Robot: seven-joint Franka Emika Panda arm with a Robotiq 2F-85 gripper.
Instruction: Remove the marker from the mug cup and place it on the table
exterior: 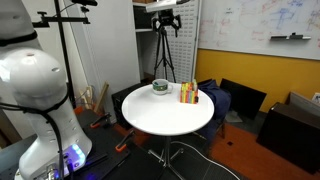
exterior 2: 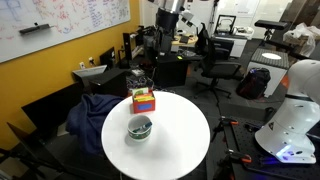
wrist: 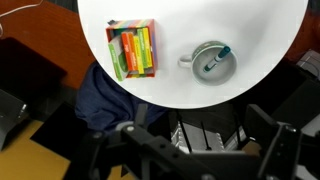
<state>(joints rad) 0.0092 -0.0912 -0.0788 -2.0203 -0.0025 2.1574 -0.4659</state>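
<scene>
The gripper (wrist: 195, 145) hangs high over the table (wrist: 265, 30), with open air between it and the white top. Ahead of its fingers sits the mug cup (wrist: 209, 64), whose rim walls in the marker (wrist: 217, 57) leaning across the opening. Off to one side of that line stands the striped box (wrist: 132, 50), near the cup but apart, with a bare strip between. On the cup's other side the top lies bare to the edge. Past the edge nearest the gripper, a blue cloth (wrist: 110, 100) sits low
</scene>
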